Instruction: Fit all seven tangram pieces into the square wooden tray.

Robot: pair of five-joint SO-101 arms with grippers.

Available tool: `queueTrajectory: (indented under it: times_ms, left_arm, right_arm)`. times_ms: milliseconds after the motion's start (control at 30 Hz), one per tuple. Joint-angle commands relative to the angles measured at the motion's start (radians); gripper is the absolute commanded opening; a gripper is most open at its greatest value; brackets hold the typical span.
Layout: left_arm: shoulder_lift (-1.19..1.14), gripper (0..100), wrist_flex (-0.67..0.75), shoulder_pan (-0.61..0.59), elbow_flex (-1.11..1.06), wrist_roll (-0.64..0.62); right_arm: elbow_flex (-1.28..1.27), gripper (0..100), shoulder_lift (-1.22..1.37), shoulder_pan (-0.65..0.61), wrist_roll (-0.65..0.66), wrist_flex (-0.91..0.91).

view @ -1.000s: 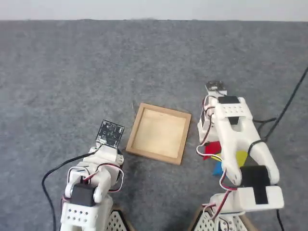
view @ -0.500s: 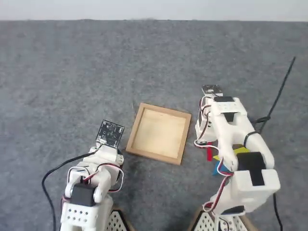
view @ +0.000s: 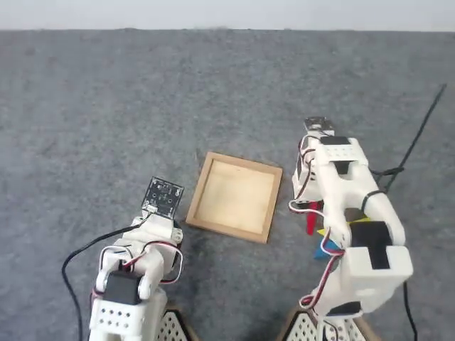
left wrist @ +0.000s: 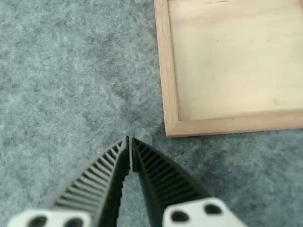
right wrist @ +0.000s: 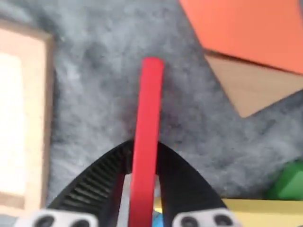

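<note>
Right gripper [right wrist: 144, 143] clamps the red piece [right wrist: 151, 94] edge-on; left gripper [left wrist: 130, 141] pressed together, empty.

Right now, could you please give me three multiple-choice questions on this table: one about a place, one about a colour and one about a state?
1. Where is the left gripper?
A) over the carpet, beside a corner of the tray
B) over the tray's middle
C) among the coloured shapes

2. What colour is the piece in the right gripper?
A) green
B) red
C) purple

3. What state is the tray in?
A) full
B) holding one shape
C) empty

Answers:
1 A: the left wrist view shows its shut tips over carpet, just off the tray's corner.
2 B: the right wrist view shows a red piece clamped edge-on.
3 C: the high view shows the tray's bare wooden floor.
</note>
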State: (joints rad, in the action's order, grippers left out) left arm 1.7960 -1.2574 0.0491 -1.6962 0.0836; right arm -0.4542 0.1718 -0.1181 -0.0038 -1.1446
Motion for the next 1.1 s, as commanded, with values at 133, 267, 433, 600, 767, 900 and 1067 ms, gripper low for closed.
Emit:
queueTrajectory:
  times_ms: [133,267,433,600,767,900,1067]
  left_arm:
    - [0.021,1,-0.005,-0.005,0.012,-0.005]
    - [0.021,1,-0.005,-0.005,0.012,-0.005]
    - [0.021,1,-0.005,-0.005,0.012,-0.005]
    - [0.021,1,-0.005,-0.005,0.012,-0.005]
    - [0.021,1,-0.005,-0.005,0.012,-0.005]
    - [0.021,1,-0.005,-0.005,0.012,-0.005]
    - [0.021,1,-0.005,-0.005,0.012,-0.005]
  right_arm:
    - [0.018,0.6,-0.315,-0.151,-0.002,-0.088]
    - [0.035,0.6,-0.349,-0.314,0.064,-0.094]
    - [0.141,0.6,-0.274,-0.44,0.098,-0.12]
    - [0.334,0.6,-0.119,-0.492,0.13,-0.179]
    - [0.546,0.6,0.071,-0.503,0.117,-0.203]
    - [0.667,0.6,0.214,-0.503,-0.103,-0.197]
    - [0.732,0.9,0.295,-0.593,-0.336,-0.217]
